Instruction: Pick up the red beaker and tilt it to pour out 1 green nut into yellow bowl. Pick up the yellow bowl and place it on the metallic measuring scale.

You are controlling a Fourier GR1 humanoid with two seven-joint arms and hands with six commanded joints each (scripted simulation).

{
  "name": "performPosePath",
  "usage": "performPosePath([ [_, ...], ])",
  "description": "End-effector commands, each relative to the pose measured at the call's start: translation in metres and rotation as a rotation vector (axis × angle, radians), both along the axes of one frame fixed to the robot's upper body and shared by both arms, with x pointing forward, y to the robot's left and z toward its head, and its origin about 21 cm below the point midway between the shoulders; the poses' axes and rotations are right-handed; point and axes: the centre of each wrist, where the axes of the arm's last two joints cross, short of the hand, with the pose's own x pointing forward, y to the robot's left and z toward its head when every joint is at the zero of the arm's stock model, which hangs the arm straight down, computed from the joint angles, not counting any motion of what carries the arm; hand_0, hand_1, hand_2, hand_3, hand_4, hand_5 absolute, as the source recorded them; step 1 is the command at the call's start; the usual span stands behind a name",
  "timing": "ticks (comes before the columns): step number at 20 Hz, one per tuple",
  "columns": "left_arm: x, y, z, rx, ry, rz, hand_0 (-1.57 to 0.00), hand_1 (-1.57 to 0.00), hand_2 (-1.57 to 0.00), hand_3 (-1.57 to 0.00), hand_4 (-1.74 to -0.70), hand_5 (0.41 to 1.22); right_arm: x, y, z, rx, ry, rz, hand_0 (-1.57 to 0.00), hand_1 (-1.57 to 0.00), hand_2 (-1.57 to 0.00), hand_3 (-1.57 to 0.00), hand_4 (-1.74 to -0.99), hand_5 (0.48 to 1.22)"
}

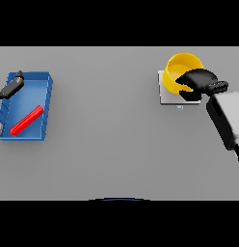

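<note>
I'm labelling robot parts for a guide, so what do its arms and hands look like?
The right arm is a boxy, pale grey-white segment with darker shaded edges, joined by a black wrist to a dark right hand. At the view's left edge only a sliver of light arm shows, ending in the slim dark left hand. No cables or markings show.

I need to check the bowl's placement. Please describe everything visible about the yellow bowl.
The yellow bowl is round, smooth and plastic-looking, upright with its opening upward. It sits on the grey scale, at the table's far right, overhanging the scale's far edge. The right hand covers its near right rim. No contents can be made out.
</note>
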Motion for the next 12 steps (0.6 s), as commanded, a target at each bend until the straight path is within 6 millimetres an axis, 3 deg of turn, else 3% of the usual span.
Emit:
performPosePath([
  [1, 0.0, 0.002, 0.0012, -0.003, -0.005, 0.005, 0.0, 0.0, 0.0, 0.0, -0.72, 0.663, 0.0001, 0.0009, 0.0004, -0.01, 0.007, 0.012, -0.51, -0.45, -0.55, -0.6, -1.579, 0.955],
  [5, 0.0022, 0.0009, -0.0015, -0.003, 0.008, 0.017, 0.0, 0.0, 0.0, 0.0, -0.72, 0.664, 0.0033, 0.0038, 0.0017, -0.011, 0.002, 0.05, -0.21, -0.18, -0.24, -0.43, -1.552, 0.876],
  [12, 0.0008, 0.0044, 0.0, 0.003, -0.001, 0.008, 0.0, 0.0, 0.0, 0.0, -0.72, 0.664, 0.0017, -0.0018, -0.0056, 0.008, 0.009, 0.016, -0.04, -0.04, -0.05, -0.22, -1.509, 0.774],
])
